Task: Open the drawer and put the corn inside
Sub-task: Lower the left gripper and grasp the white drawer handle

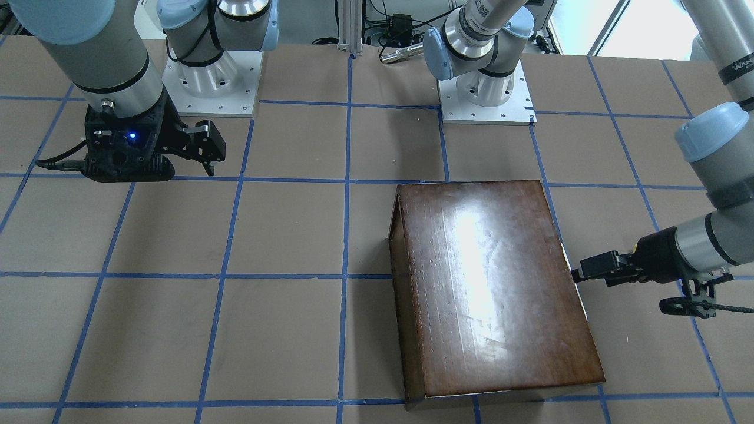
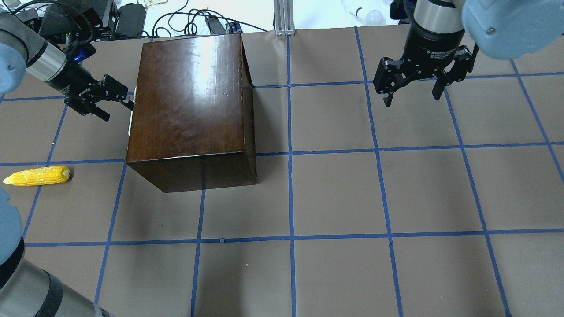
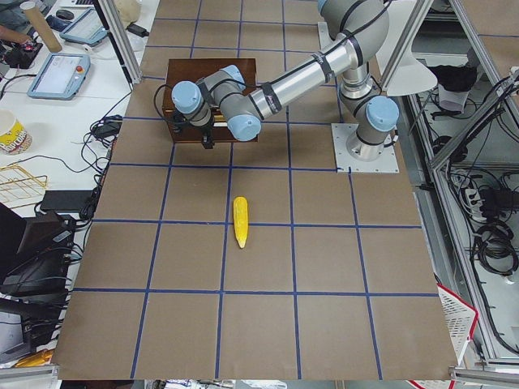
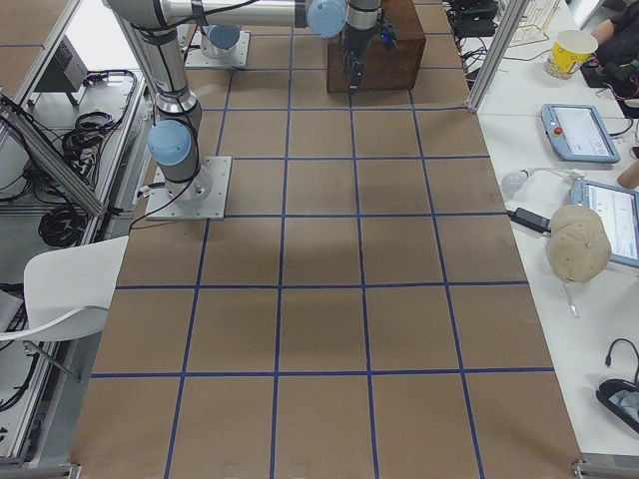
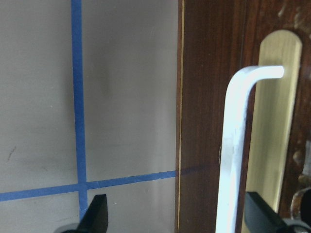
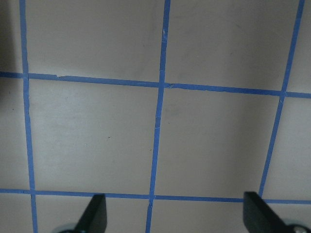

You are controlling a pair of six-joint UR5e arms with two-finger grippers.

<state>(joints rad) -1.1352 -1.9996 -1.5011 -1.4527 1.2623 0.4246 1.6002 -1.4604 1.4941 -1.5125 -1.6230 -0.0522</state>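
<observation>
Brown-papered counter (image 2: 335, 193) carries the corn (image 2: 37, 175) nearest the robot, loose, between 7 and 8 o'clock from the left gripper (image 2: 118, 111) in the overhead view, well apart. That gripper straddles the shut drawer (image 5: 209, 97) at its pale handle (image 5: 232, 155), unclenched; opening looks to be the step in hand, so next comes pinch and pull. Farther, at 3 o'clock, the right gripper (image 2: 412, 99) hangs released.

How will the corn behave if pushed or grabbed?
The corn is round and tapered, lying on its side, so a push probably rolls it in a curve. Bumpy kernels should help grip. Far smaller than the box, it's likely light.
</observation>
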